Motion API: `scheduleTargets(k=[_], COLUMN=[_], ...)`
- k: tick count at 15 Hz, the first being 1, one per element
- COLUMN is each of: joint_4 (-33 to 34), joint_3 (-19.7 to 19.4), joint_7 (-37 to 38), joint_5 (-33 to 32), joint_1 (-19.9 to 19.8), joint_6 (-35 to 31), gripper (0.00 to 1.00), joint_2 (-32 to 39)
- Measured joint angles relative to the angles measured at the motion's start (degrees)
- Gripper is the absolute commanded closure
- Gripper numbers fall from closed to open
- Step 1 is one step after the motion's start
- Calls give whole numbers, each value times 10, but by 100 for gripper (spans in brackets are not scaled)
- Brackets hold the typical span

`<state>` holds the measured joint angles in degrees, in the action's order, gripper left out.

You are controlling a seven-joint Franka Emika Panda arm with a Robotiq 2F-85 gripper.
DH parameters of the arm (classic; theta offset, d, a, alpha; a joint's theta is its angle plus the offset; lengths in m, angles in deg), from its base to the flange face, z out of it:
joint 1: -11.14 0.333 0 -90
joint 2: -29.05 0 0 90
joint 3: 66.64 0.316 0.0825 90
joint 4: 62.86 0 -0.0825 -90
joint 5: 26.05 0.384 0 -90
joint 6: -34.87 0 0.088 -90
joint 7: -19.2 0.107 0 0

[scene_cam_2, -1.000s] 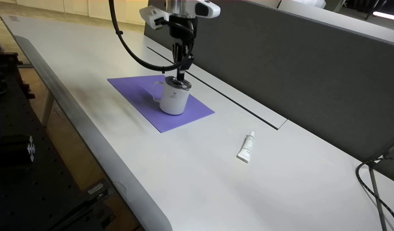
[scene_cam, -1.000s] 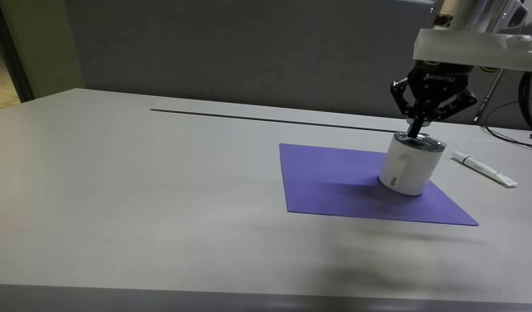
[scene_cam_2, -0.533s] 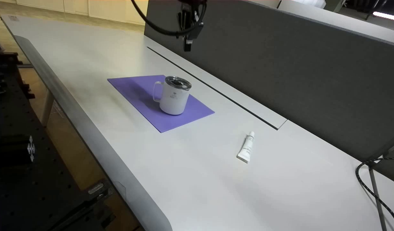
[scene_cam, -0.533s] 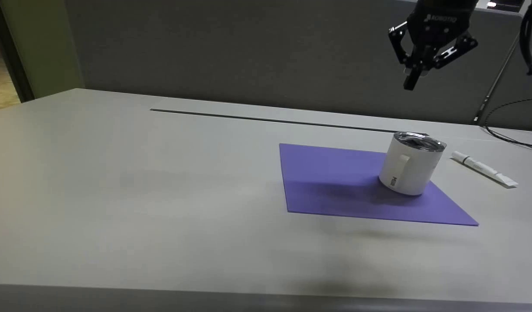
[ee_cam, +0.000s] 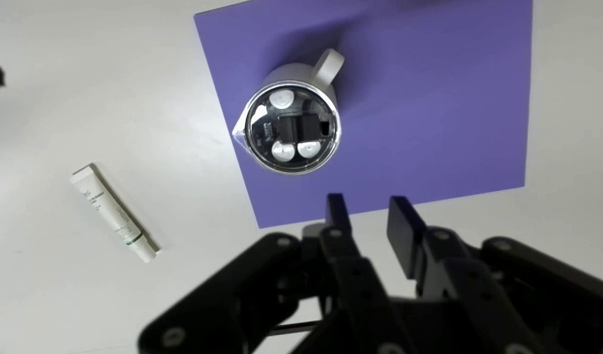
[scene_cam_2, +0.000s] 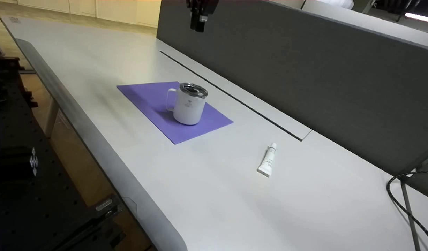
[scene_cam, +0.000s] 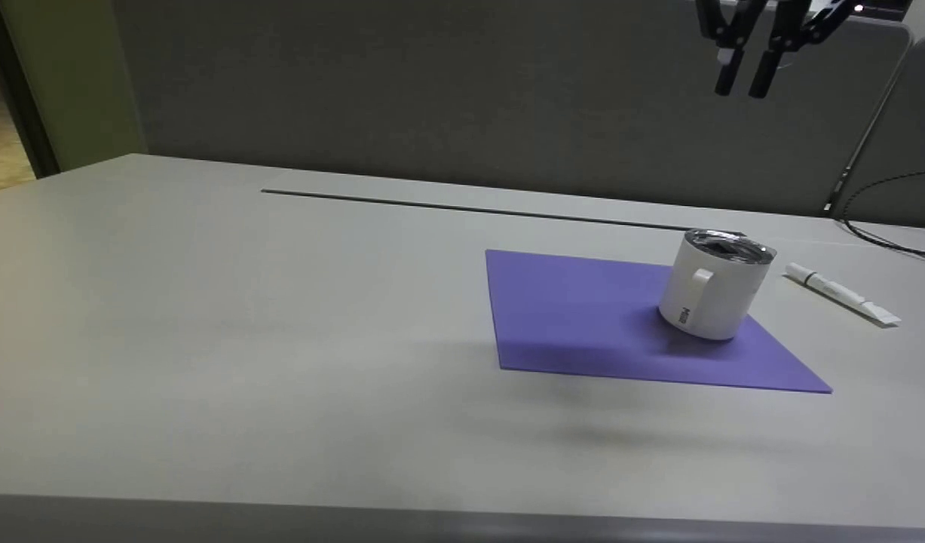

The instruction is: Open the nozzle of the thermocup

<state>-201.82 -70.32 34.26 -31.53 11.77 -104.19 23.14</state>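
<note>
The thermocup is a white mug with a handle and a clear, dark-looking lid. It stands upright on a purple mat in both exterior views [scene_cam: 715, 298] [scene_cam_2: 189, 108] and in the wrist view [ee_cam: 294, 73]. The nozzle is a black slider [ee_cam: 299, 129] across the lid, with a small black slot at its end opposite the spout. My gripper [scene_cam: 741, 93] is high above the mug, empty, its fingers parted by a modest gap. It also shows at the top in an exterior view [scene_cam_2: 197, 29] and in the wrist view [ee_cam: 367, 198], where the mug lies ahead of the fingertips.
The purple mat [scene_cam: 568, 309] lies on the white table [scene_cam: 281, 339]. A white tube [scene_cam: 839, 292] lies beside the mat, also in the wrist view [ee_cam: 109, 209]. A dark grey partition [scene_cam_2: 304, 69] stands along the table's back. A black cable [scene_cam_2: 395, 195] lies at one end.
My gripper was shut with its tips on the mug's lid. It has risen well above the mug, and its fingers have since parted. The mug has stayed in place.
</note>
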Motion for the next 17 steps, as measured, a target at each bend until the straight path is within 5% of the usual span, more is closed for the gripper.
scheduleTargets(k=[6,17], joint_4=[3,2], joint_3=[11,11], joint_7=[-8,-15], joint_5=[-8,-36], joint_1=[-11,-24], joint_6=[19,19], gripper=[2,0], joint_2=[-1,0])
